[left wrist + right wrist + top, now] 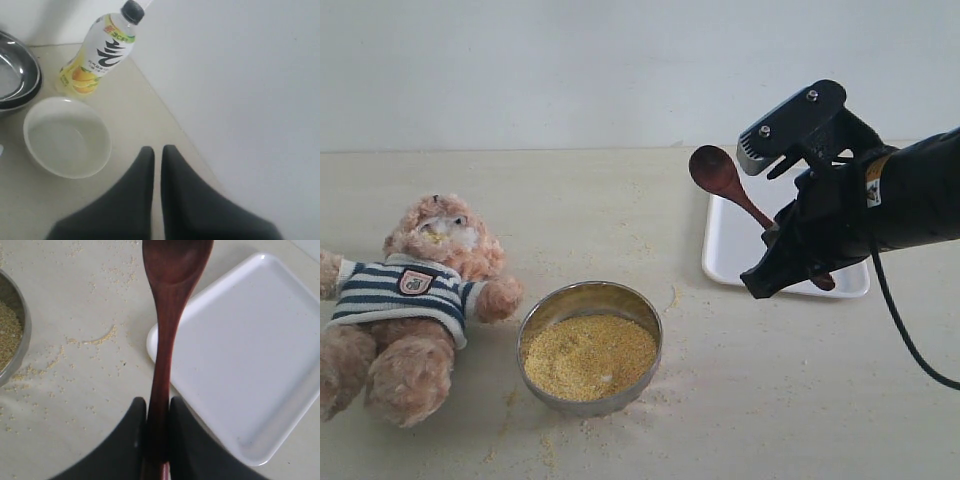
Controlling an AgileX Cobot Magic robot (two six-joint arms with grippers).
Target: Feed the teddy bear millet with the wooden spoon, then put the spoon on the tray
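Exterior view: the right pincer (775, 255) holds the small dark reddish-brown wooden spoon (732, 193) by its thin handle above the edge of the flat white rectangular tray (730, 250), the oval bowl raised and apparently empty; on the pale counter (770, 400) the fluffy tan plush teddy bear in a striped shirt (420, 300) lies on its back with yellow specks on its muzzle, beside the round metal bowl (655, 330) heaped with fine yellow millet (588, 355). Left wrist view: the left pincer (157, 155) is closed on nothing, well away from the work, near a white ceramic bowl (67, 137) and a clear drink bottle (102, 47). Right wrist view: both fingers clamp the spoon (170, 315) over the tray's (250, 365) rim, loose grains (90, 340) scattered alongside. The feeding looks done and the set-down is in hand; the next move calls for lowering the spoon flat inside the rim before the fingers part.
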